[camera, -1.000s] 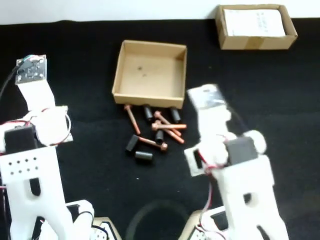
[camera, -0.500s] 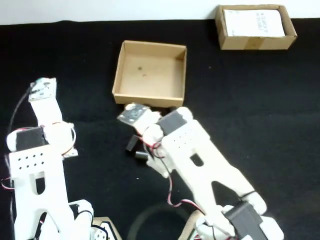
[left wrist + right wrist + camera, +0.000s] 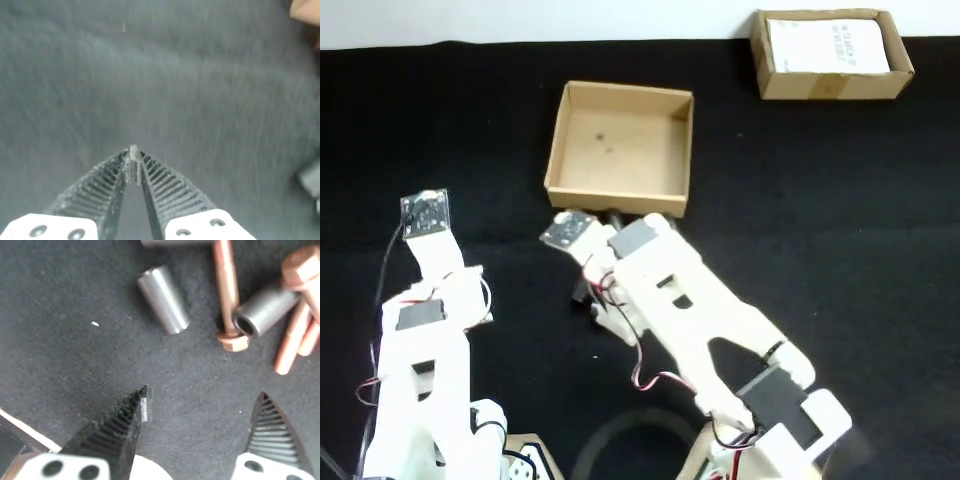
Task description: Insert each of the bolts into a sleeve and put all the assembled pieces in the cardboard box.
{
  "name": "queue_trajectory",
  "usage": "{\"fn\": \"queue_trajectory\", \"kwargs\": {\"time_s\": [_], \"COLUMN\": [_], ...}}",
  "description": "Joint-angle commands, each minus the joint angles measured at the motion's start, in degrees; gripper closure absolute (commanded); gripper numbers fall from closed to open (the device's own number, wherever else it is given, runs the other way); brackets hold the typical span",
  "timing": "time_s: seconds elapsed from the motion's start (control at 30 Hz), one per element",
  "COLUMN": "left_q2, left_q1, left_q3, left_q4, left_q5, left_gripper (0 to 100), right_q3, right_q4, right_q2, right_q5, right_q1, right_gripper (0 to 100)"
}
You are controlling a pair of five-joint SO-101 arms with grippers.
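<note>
Right wrist view — sleeve beyond parted jaws, untouched

Even, diffuse light from above is recorded in the high view. The black cloth table is rendered dark and free of glare, while the white plastic right arm is nearly washed out. Soft highlights are noted along the grey metal cylindrical sleeve and the copper-coloured bolt. Shadows are confined close beneath them.
</note>
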Motion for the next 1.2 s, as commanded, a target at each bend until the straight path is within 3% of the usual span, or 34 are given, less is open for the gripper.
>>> {"fn": "queue_trajectory", "kwargs": {"time_s": [0.0, 0.27, 0.63, 0.93, 1.17], "left_q2": [-1.01, -1.01, -0.92, -0.92, -0.92], "left_q1": [-0.48, -0.57, -0.57, -0.57, -0.57], "left_q3": [0.04, 0.04, 0.04, 0.04, 0.48], "left_q4": [-2.73, -2.73, -2.73, -2.81, -4.13], "left_q5": [-0.26, -0.26, -0.26, -0.26, -0.35], "left_gripper": [99, 99, 99, 99, 99], "right_q3": [-4.35, -10.07, -11.47, -11.56, -25.27], "right_q4": [-0.48, -2.51, -10.68, -11.03, 1.89], "right_q2": [1.1, 9.89, 18.51, 22.11, 22.02], "right_q5": [-1.85, -1.85, -1.76, -1.85, -1.58], "right_q1": [-3.03, -6.11, -3.74, -3.38, -3.12], "right_gripper": [69.2, 69.2, 69.2, 69.2, 69.2]}}
